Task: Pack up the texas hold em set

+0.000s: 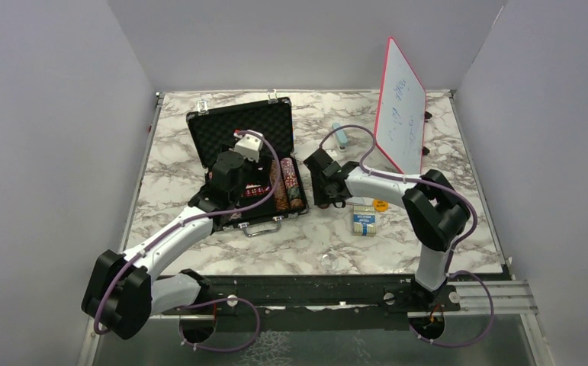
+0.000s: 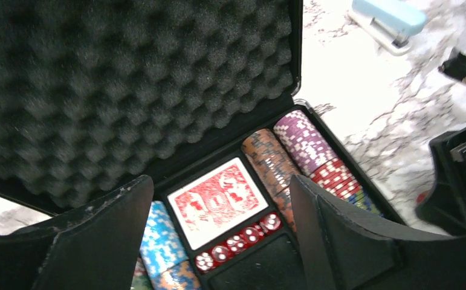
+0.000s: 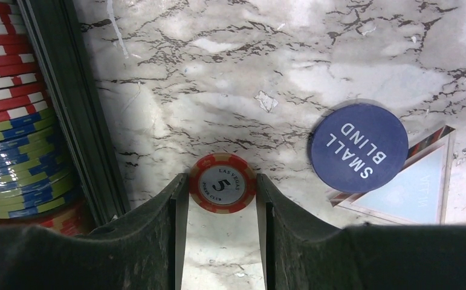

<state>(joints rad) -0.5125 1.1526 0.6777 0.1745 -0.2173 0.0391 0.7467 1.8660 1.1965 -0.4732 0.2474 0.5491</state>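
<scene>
My right gripper [image 3: 221, 181] has its two black fingers [image 3: 152, 235] either side of a red-and-orange striped poker chip [image 3: 222, 183] marked 5, lying flat on the white marble-patterned table [image 3: 278, 60]. Both inner faces sit at the chip's rim, but I cannot tell whether they pinch it or merely touch. The chip is thin on a hard top, so I judge the grip should be low and square on the rim; fingers riding high could make it pop out or flip. I would squeeze gently, lift straight up, and only then swing left.

Right of the chip, apart from it, lies a round dark blue button [image 3: 359, 147] lettered SMALL BLIND; I want to keep off it. Left of the chip, near it, runs the side wall of the small black briefcase [image 3: 73, 103], with rows of striped chips [image 3: 12, 121] stacked on edge inside.

My left gripper [image 2: 219, 181] hangs released, nothing between its fingers, over the open case. Under it I see a red card deck [image 2: 220, 194] in its slot, a row of red dice [image 2: 237, 244] just beside that, and chip rows on either side. In the overhead view a pack of thin pale sticks with a blue label and a small orange round button [image 1: 380, 204] lie on the table right of the case, not yet packed. I judge the left arm should hold off while the right brings the chip over.
</scene>
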